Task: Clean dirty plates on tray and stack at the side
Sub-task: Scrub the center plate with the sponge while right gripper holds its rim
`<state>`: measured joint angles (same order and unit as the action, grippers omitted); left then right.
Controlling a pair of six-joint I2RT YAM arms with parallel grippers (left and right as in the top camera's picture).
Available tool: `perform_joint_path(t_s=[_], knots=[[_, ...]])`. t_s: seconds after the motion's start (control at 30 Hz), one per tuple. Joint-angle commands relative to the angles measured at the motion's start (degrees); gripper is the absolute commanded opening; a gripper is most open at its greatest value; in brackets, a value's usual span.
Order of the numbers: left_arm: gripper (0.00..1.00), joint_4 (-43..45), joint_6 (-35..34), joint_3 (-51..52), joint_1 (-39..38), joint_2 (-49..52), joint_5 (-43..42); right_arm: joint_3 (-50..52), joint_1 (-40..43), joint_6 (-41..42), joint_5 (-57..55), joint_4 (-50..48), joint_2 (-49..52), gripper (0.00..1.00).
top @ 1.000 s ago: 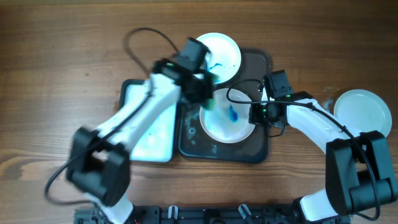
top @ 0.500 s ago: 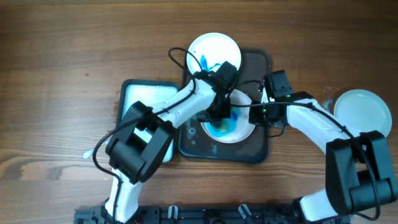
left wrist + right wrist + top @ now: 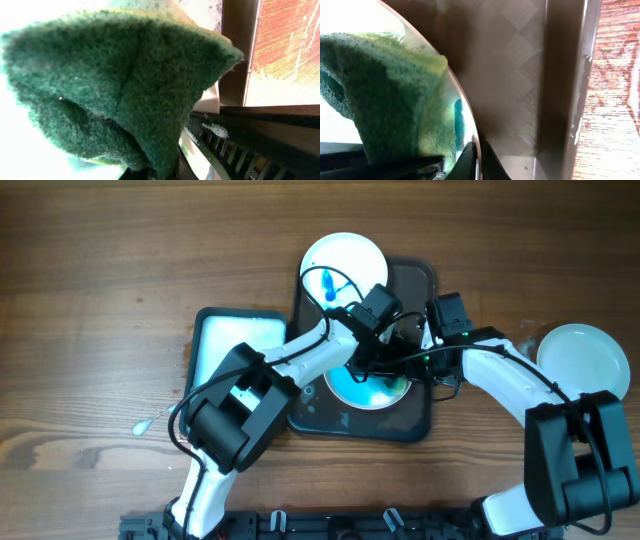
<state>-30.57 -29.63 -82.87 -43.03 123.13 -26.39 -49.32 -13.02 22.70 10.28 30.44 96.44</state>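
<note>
Plate [image 3: 350,393] on tray [image 3: 414,280], blue-smeared, largely hidden under both arms.
Left gripper [image 3: 368,366] clamps green sponge [image 3: 115,85]; right gripper [image 3: 477,159] pinches the plate's rim, fingertips cropped.

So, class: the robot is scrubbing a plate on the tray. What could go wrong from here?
1. The right gripper grips the near plate only by its rim. A push from the sponge in the left gripper could slip it free.
2. The far plate hangs over the rim of the tray, close to the left arm. A swing could knock it off.
</note>
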Motion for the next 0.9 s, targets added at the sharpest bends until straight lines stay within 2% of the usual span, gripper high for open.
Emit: perform_joint_path(t_s=[0.0, 0.1, 0.17, 0.23, 0.33, 0.37, 0.43, 0.53, 0.67, 0.7, 0.8, 0.87], knots=[[0.04, -8.17, 0.22, 1.01, 2.05, 2.54, 10.80, 1.44, -0.28, -0.07, -2.27, 0.72, 2.34, 0.04], [0.04, -17.59, 1.57, 0.98, 6.84, 0.92, 25.99, 1.44, -0.28, -0.09, -2.29, 0.72, 2.34, 0.04], [0.04, -19.47, 2.99, 0.98, 8.79, -0.74, 29.66, 1.44, -0.28, -0.07, -2.29, 0.68, 2.36, 0.04], [0.04, -18.78, 3.78, 0.98, 9.73, -1.66, 29.20, 1.44, -0.28, -0.09, -2.32, 0.68, 2.36, 0.04], [0.04, -14.10, 3.98, 1.01, 8.41, -1.42, 18.27, 1.44, -0.28, -0.07, -2.32, 0.68, 2.34, 0.04], [0.04, -9.88, 3.96, 1.18, 6.97, -1.40, 10.25, 1.44, -0.28, -0.09, -2.29, 0.68, 2.34, 0.04], [0.04, -3.85, 3.30, 1.22, 4.11, -1.09, 0.26, 1.44, -0.28, -0.09, -2.32, 0.70, 2.36, 0.04], [0.04, 0.15, -1.29, 1.22, -0.37, -0.13, -2.49, 1.44, -0.28, -0.09, -2.29, 0.72, 2.36, 0.04], [0.04, -0.52, -1.18, 1.22, -1.14, 0.00, -2.67, 1.44, -0.28, -0.07, -2.29, 1.14, 2.34, 0.04], [0.04, -1.44, -0.70, 1.22, -0.37, 0.00, -2.32, 1.44, -0.28, -0.09, -2.29, 1.36, 2.34, 0.04], [0.04, -9.25, 0.83, 1.22, 3.32, -0.02, 6.93, 1.44, -0.28, -0.07, -2.29, 1.73, 2.36, 0.04], [0.04, -15.10, 2.67, 1.22, 5.35, -0.02, 18.18, 1.44, -0.28, -0.09, -2.29, 1.70, 2.34, 0.04]])
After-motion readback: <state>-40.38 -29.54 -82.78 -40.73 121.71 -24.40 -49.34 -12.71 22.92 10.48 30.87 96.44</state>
